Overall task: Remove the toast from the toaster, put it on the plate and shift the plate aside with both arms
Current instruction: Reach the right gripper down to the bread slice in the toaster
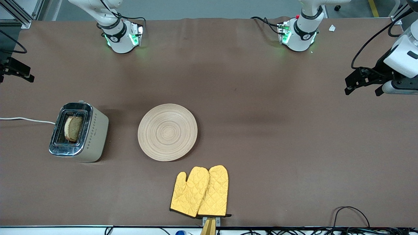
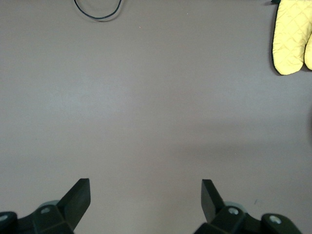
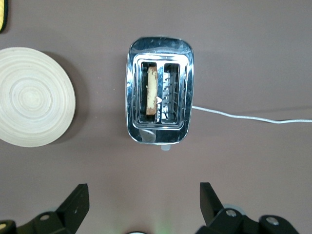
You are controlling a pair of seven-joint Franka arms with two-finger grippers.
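Note:
The toast stands upright in one slot of a steel toaster toward the right arm's end of the table; it also shows in the right wrist view. The round wooden plate lies bare beside the toaster, and shows in the right wrist view. My right gripper is open and empty, high up past the right arm's end of the table, apart from the toaster. My left gripper is open and empty over bare table at the left arm's end.
Two yellow oven mitts lie near the table's front edge, nearer to the front camera than the plate; they also show in the left wrist view. The toaster's white cord runs off the table's end. A black cable loop lies at the front edge.

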